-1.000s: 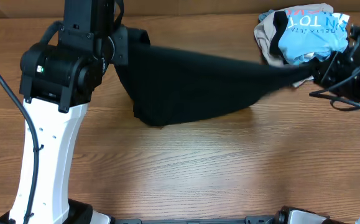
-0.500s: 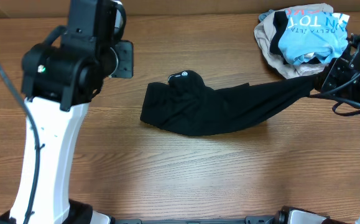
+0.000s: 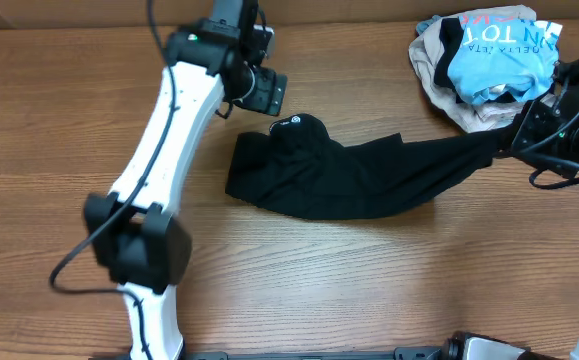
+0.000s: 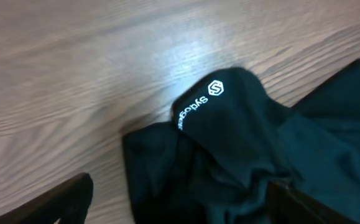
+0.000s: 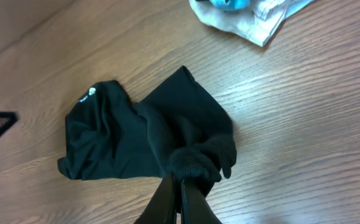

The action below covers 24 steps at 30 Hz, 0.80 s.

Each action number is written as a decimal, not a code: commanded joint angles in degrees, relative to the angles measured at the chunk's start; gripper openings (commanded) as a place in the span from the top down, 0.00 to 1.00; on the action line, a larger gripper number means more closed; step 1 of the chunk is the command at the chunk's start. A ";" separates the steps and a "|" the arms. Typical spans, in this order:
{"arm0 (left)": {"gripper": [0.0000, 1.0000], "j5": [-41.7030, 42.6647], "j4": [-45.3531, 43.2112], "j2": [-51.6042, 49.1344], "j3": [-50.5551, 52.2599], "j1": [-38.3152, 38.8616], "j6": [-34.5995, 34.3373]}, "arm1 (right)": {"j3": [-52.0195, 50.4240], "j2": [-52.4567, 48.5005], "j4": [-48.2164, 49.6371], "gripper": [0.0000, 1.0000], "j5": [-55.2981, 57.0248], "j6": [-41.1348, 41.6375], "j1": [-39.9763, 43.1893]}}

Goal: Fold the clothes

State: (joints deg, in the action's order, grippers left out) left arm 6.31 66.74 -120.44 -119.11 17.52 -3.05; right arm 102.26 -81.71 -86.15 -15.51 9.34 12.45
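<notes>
Now, your right gripper [image 5: 181, 193] pinches the black garment [image 3: 339, 178] by one end, stretching it; your left gripper [image 3: 267, 95] hovers spread, empty, near its logo [image 4: 198, 102].

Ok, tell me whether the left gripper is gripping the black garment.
No, the left gripper has its fingers wide apart over the black garment, with nothing clamped between them.
</notes>
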 commanded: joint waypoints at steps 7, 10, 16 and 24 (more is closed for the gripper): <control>0.10 10.27 -2.27 -9.94 0.17 -0.24 -0.33 | -0.74 0.37 1.62 0.96 0.55 -0.44 0.44; 0.09 10.25 -2.64 -11.06 0.17 -0.26 -1.92 | -0.74 0.37 1.68 0.96 0.52 -0.44 0.44; 0.03 10.25 -2.97 -11.80 0.20 -0.26 -3.85 | -0.74 0.37 1.99 0.96 0.55 -0.44 0.44; 0.07 10.86 -4.22 -14.51 0.20 -0.31 -10.56 | -0.74 0.37 1.99 0.96 0.52 -0.44 0.44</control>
State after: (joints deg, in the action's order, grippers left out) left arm 15.73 62.59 -132.44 -118.80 17.52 -9.61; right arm 101.54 -81.80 -84.58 -15.44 9.17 12.51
